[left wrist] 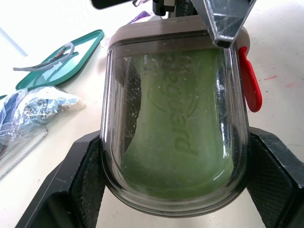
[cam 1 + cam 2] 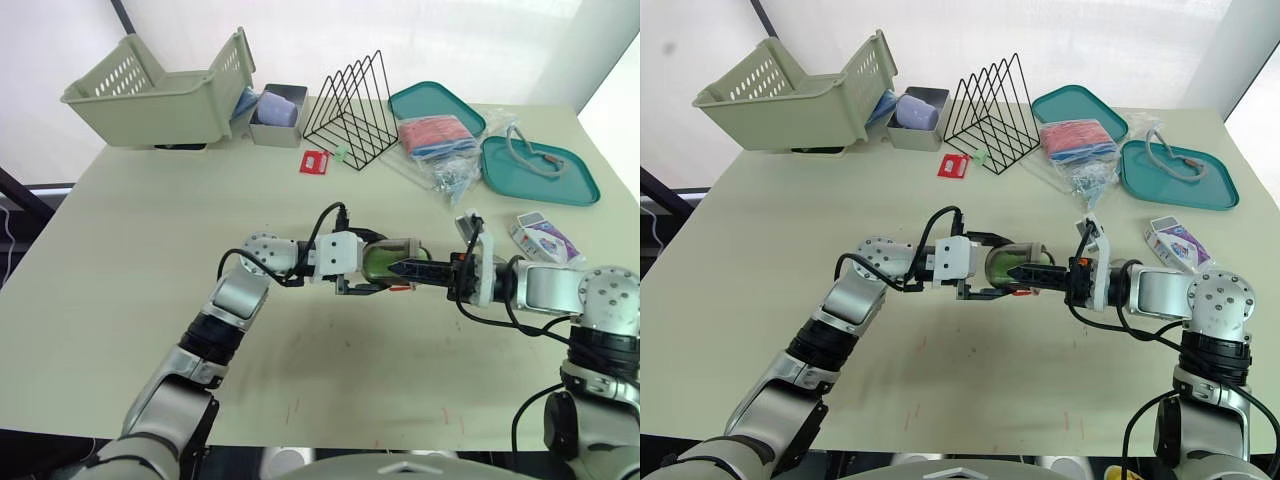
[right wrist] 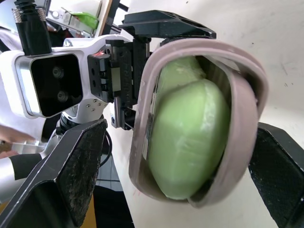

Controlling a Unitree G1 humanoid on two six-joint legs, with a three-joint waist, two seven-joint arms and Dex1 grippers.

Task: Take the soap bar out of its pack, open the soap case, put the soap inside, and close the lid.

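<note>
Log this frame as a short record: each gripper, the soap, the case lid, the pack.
left gripper: shut on the soap case
right gripper: open, fingers either side of the case's end
soap: green bar, inside the case
lid: clear, down over the soap; latched or not, cannot tell
pack: on the table, beside the right arm

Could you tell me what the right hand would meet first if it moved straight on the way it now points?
The soap case held by the left hand, with the green soap inside; it sits between the right hand's fingers.
</note>
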